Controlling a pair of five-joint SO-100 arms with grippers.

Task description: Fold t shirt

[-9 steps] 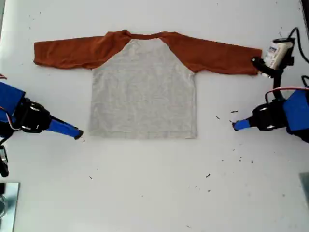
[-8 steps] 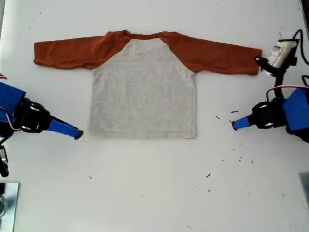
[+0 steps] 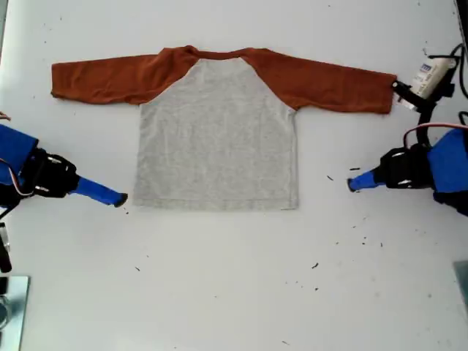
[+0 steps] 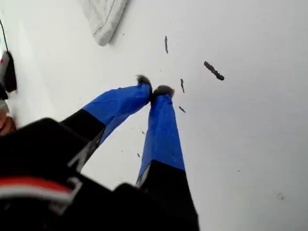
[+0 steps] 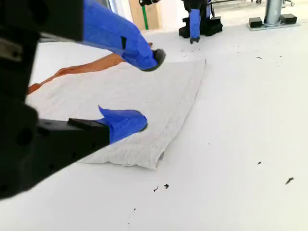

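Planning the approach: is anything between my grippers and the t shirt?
Nothing visible blocks either. My first gripper has only bare table with tiny dark specks before the t shirt; my second gripper is at its hem corner.

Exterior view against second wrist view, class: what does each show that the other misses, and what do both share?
Only the exterior view shows the whole light grey t shirt with long rust-orange sleeves, spread flat with both sleeves out. Only the second wrist view shows that my second gripper is open over a hem corner. Both show the white table and my first gripper beyond the shirt.
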